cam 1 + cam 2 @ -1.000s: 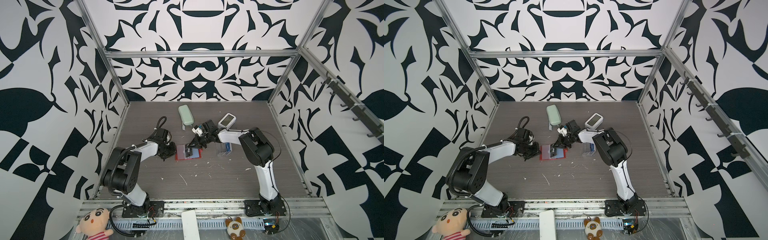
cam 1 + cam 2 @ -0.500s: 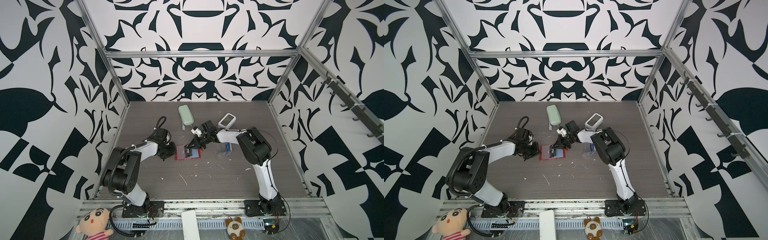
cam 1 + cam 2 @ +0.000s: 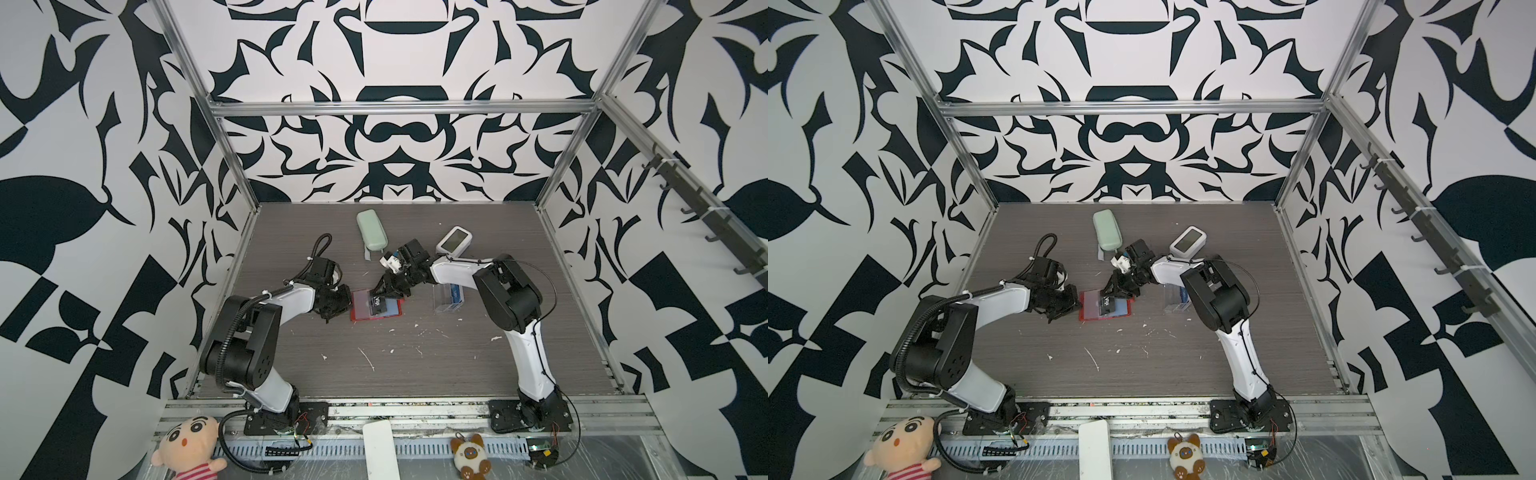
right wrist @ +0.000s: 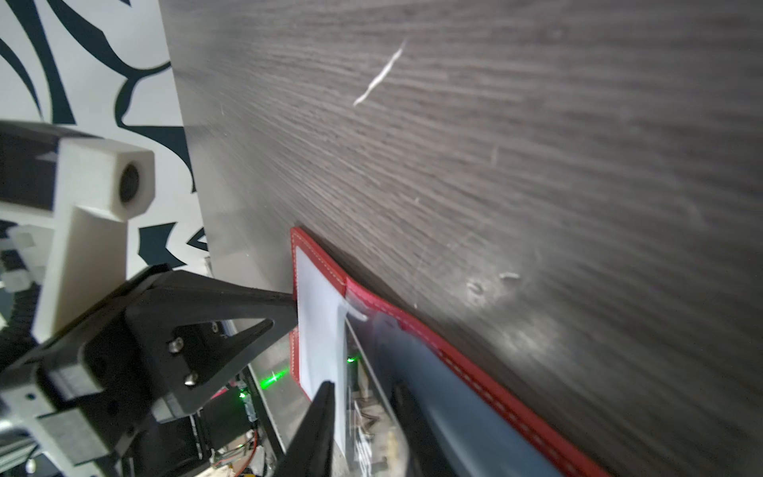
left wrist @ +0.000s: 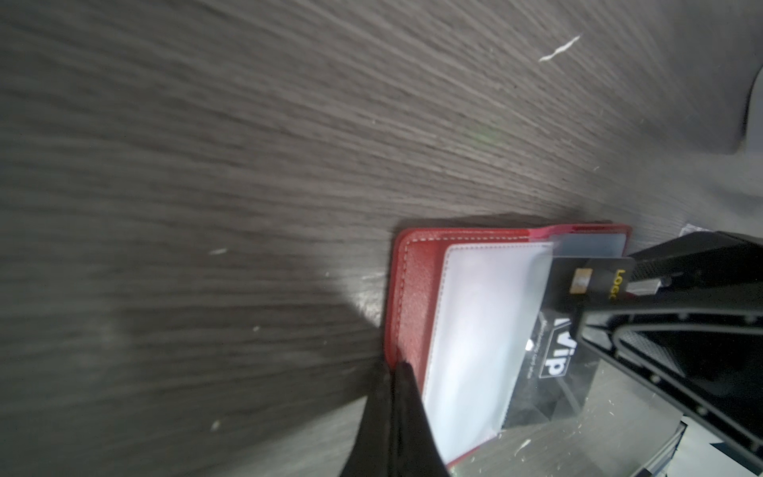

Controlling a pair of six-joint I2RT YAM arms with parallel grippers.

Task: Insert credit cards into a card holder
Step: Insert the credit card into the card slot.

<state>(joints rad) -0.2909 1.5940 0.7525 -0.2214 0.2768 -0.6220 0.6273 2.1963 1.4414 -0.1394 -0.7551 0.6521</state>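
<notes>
- Red leather-look card holder (image 3: pixel 360 308) lies open and flat on the grey wood-grain counter (image 3: pixel 415 357), roughly mid-counter between the two arms.
- the black VIP card (image 3: pixel 378 303) sits across the holder's middle, one long edge up against the clear sleeve page. Can't tell how far in it actually is.
- a blue card (image 3: pixel 392 310) shows on the holder's right half.
- the left gripper (image 3: pixel 347 304) has its jaws closed, tip right at the holder's left red edge. Whether it's pinching the cover or just pressing on it, no idea.
- the right gripper (image 3: pixel 388 292) reaches in from the far side, jaws a little apart, with the VIP card's end between them.
- a clear box stand (image 3: pixel 446 297) with blue showing inside stands near the holder, on the right arm's side.
- a mint-green case (image 3: pixel 372 235) and a small white screen gadget (image 3: pixel 455 241) sit further back, well apart from the holder.
</notes>
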